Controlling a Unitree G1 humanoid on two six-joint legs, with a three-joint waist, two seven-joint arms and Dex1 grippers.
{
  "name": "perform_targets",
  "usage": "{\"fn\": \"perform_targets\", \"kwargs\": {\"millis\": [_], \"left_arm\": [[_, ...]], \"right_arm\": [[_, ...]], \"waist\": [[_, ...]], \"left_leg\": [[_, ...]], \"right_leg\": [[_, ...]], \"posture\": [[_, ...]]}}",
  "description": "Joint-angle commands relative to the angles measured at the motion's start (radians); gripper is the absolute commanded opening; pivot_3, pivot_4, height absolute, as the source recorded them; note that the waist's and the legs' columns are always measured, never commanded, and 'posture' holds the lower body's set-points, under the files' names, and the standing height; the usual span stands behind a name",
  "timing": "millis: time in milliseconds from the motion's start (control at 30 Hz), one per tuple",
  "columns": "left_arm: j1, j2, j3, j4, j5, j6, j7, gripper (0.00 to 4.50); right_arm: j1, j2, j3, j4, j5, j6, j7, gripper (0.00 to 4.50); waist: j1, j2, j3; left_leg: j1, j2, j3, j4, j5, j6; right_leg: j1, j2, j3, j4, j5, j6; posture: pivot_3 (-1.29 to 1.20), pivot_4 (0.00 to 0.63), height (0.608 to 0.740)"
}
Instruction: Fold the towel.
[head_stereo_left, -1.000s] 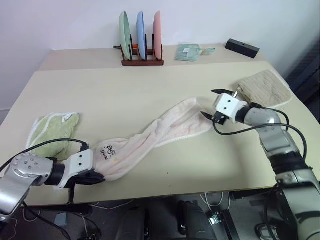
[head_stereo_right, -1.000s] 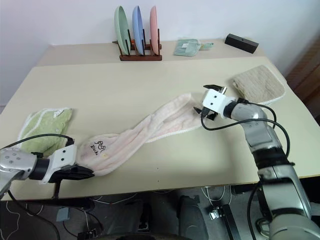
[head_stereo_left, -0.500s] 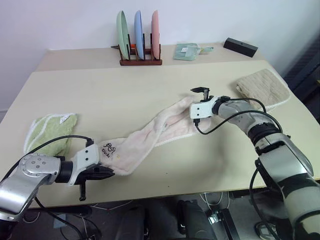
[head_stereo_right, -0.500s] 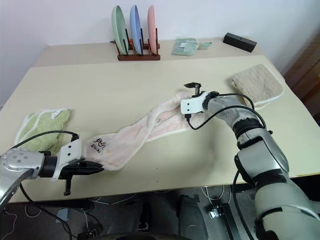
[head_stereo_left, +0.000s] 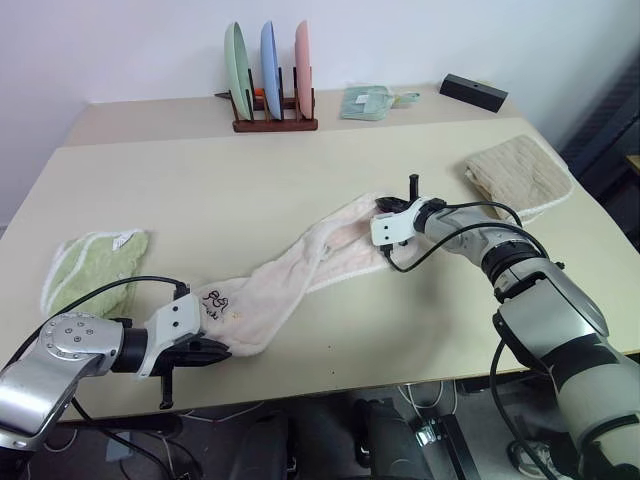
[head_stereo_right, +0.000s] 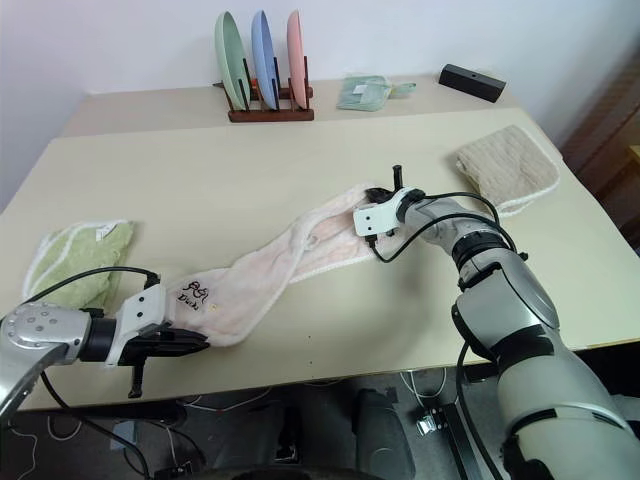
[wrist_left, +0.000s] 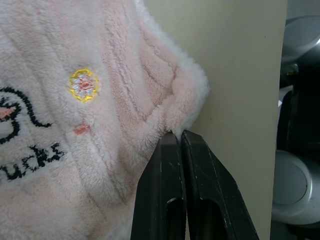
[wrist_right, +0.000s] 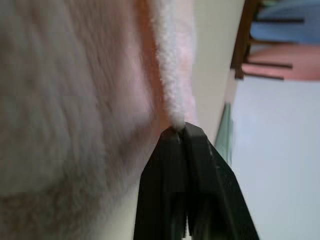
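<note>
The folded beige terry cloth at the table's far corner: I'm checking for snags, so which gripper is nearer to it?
Right. The right gripper, shut on the pale pink terry towel, is beside the beige cloth; the left gripper grips the towel's opposite end.

The beige table (head_stereo_left: 200, 190) carries the pink towel (head_stereo_left: 300, 270), which lies stretched diagonally across its middle. A green towel (head_stereo_left: 85, 265) lies near the left edge and a tan towel (head_stereo_left: 515, 172) near the right. At the far side stand a rack with 3 plates (head_stereo_left: 265, 85), a small green cloth (head_stereo_left: 368, 102) and a black box (head_stereo_left: 472, 92).
</note>
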Motion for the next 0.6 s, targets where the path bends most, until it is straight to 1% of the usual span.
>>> {"fn": "perform_targets", "kwargs": {"millis": [33, 133, 233, 300, 367, 433, 500, 567, 600], "left_arm": [[0.005, 0.001, 0.019, -0.026, -0.005, -0.008, 0.007, 0.00], [0.009, -0.004, 0.020, -0.023, 0.004, -0.027, 0.015, 0.00], [-0.041, -0.048, 0.041, 0.011, 0.014, -0.064, 0.073, 0.00], [-0.121, -0.099, 0.072, 0.050, -0.002, -0.067, 0.135, 0.00], [-0.159, -0.126, 0.098, 0.065, -0.017, -0.073, 0.153, 0.00], [-0.192, -0.143, 0.127, 0.085, -0.032, -0.068, 0.168, 0.00], [-0.232, -0.162, 0.139, 0.117, -0.027, -0.093, 0.187, 0.00], [-0.288, -0.186, 0.131, 0.164, -0.009, -0.112, 0.217, 0.00], [-0.331, -0.205, 0.121, 0.203, 0.010, -0.140, 0.237, 0.00]], "right_arm": [[-0.039, -0.015, -0.015, -0.009, 0.003, 0.011, -0.055, 0.10], [-0.017, -0.045, -0.027, -0.019, 0.020, -0.016, -0.058, 0.10], [0.010, -0.111, -0.059, -0.055, 0.060, -0.068, -0.021, 0.10], [0.051, -0.196, -0.114, -0.109, 0.134, -0.142, 0.077, 0.10], [0.099, -0.263, -0.155, -0.178, 0.198, -0.196, 0.171, 0.10], [0.179, -0.351, -0.214, -0.298, 0.315, -0.241, 0.325, 0.10], [0.255, -0.418, -0.271, -0.423, 0.412, -0.230, 0.439, 0.10], [0.295, -0.449, -0.317, -0.512, 0.454, -0.180, 0.486, 0.10], [0.295, -0.453, -0.338, -0.539, 0.458, -0.150, 0.492, 0.10]], "waist": [[0.000, 0.000, 0.000], [0.002, 0.000, 0.000], [0.007, 0.000, 0.000], [0.015, 0.000, 0.000], [0.023, 0.000, 0.000], [0.024, 0.000, 0.000], [0.026, 0.000, 0.000], [0.025, 0.000, 0.000], [0.023, 0.000, 0.000]], "left_leg": [[0.000, 0.000, 0.000, 0.000, 0.000, 0.000], [0.000, 0.000, 0.000, 0.000, 0.000, 0.000], [0.000, 0.000, 0.000, 0.000, 0.000, 0.000], [0.000, -0.001, -0.001, 0.000, 0.000, 0.000], [-0.001, -0.001, -0.002, 0.001, 0.000, 0.000], [0.000, -0.001, -0.001, 0.001, 0.000, 0.000], [0.000, -0.001, -0.001, 0.001, 0.000, 0.000], [0.000, 0.000, 0.000, 0.001, 0.000, 0.000], [0.001, 0.000, 0.000, 0.001, -0.003, 0.005]], "right_leg": [[0.000, 0.000, 0.000, 0.000, 0.000, 0.000], [0.000, 0.000, 0.000, 0.000, 0.000, 0.000], [0.000, -0.001, 0.000, 0.000, 0.000, 0.000], [0.000, -0.001, 0.000, 0.000, 0.000, 0.000], [0.001, -0.001, -0.001, -0.001, 0.001, 0.002], [0.001, -0.001, 0.000, -0.001, 0.001, 0.002], [0.001, -0.001, 0.000, -0.001, 0.001, 0.003], [0.001, -0.001, 0.000, -0.001, 0.001, 0.003], [0.001, -0.001, 0.000, -0.001, 0.001, 0.003]], "posture": [[0.00, 0.150, 0.740], [0.00, 0.150, 0.740], [0.00, 0.150, 0.740], [0.00, 0.150, 0.740], [0.00, 0.150, 0.740], [0.00, 0.150, 0.740], [0.00, 0.150, 0.740], [0.00, 0.150, 0.740], [0.00, 0.150, 0.740]]}}
